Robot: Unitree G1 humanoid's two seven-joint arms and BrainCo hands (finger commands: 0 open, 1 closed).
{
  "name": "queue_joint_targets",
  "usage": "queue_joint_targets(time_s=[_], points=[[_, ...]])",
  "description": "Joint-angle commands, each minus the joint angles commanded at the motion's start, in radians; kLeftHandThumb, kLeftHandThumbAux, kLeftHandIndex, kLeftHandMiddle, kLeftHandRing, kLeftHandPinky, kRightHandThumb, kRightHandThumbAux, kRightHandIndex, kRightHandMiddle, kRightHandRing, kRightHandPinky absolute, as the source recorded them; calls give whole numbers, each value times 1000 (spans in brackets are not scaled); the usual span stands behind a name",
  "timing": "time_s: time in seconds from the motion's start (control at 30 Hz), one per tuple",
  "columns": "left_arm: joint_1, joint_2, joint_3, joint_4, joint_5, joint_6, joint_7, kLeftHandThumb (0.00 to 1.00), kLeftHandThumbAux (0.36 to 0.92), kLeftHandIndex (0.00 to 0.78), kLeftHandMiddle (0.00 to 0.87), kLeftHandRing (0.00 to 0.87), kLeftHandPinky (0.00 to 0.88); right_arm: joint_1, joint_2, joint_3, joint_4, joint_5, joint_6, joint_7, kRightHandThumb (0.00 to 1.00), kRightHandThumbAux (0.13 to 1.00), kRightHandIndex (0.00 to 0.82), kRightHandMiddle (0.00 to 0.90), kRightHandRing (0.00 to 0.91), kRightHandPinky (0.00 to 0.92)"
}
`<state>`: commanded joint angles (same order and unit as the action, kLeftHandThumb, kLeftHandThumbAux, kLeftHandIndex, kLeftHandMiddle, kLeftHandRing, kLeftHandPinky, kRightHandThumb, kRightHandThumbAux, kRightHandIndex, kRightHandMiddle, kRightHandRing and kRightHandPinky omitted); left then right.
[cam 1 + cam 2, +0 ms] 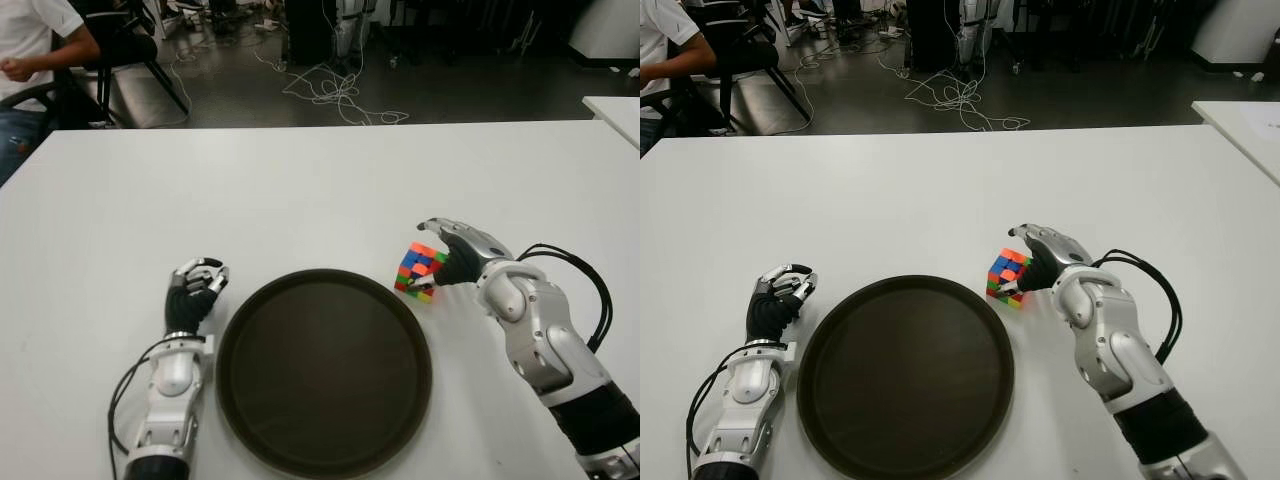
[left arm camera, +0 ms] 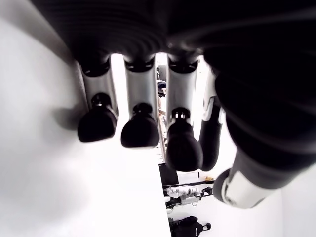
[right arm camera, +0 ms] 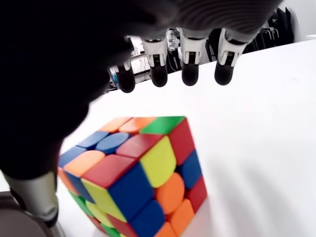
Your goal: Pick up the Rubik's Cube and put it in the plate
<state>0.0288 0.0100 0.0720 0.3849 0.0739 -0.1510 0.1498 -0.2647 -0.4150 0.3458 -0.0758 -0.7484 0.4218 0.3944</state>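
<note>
The scrambled Rubik's Cube (image 1: 420, 271) stands on the white table (image 1: 300, 190), just off the far right rim of the round dark plate (image 1: 322, 378), which holds nothing. My right hand (image 1: 440, 255) arches over the cube's right side. In the right wrist view its fingers (image 3: 190, 74) reach past the cube (image 3: 133, 173) without touching it, and the thumb hangs beside one corner, so the hand is open. My left hand (image 1: 196, 290) shows left of the plate with its fingers curled on nothing.
A person (image 1: 30, 45) sits on a chair beyond the table's far left corner. Loose cables (image 1: 340, 95) lie on the floor behind the table. Another white table's corner (image 1: 615, 108) shows at the far right.
</note>
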Motion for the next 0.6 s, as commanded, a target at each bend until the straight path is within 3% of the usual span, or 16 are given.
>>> queue_joint_targets(time_s=[0.6], points=[[-1, 0, 4, 6, -13, -8, -9, 707, 706, 443, 807, 814, 785, -12, 24, -5, 38, 31, -54, -38, 0, 728, 0, 0, 0, 13]])
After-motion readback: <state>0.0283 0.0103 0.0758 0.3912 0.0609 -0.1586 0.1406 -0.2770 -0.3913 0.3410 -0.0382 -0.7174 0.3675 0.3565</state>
